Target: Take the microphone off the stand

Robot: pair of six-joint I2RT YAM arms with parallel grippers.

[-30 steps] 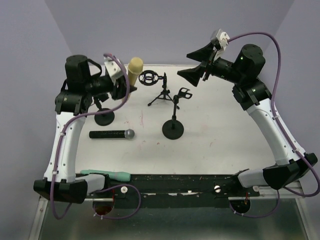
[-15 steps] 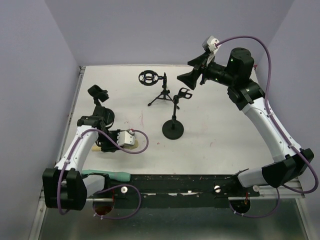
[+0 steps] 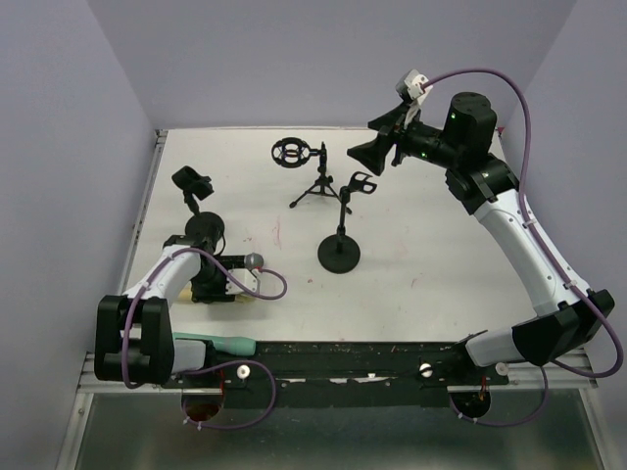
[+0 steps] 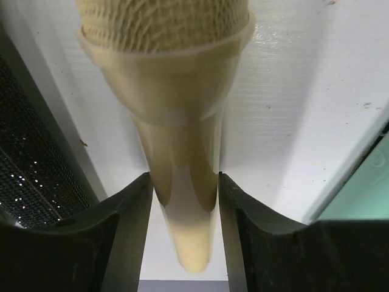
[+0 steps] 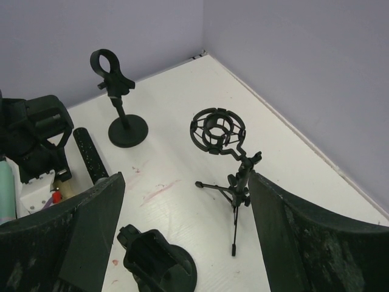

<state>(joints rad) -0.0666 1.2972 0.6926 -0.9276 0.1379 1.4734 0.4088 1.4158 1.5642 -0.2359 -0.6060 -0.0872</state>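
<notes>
Low on the left of the overhead view, my left claw (image 4: 184,179) is down at the table (image 3: 431,245) with the cream microphone (image 4: 176,121) between its fingers. My wrist view shows the mesh head at the top of the frame and the tapered handle running down between both fingers, which sit tight along its sides. I cannot tell whether they press it or only flank it. The microphone lies low against the white surface, apart from any stand. I count two microphones: the cream one and a black one (image 3: 253,260) with a silver head, lying just beside my left claw. I count three stands: a round-based one (image 3: 206,231) at the left, just above my left arm, another round-based one (image 3: 339,254) at the centre, and a tripod (image 3: 315,184) with a ring mount near the top. My right claw (image 3: 375,142) hangs in the upper right, spread wide and holding nothing. One green handle (image 3: 211,343) lies at the bottom left edge.
</notes>
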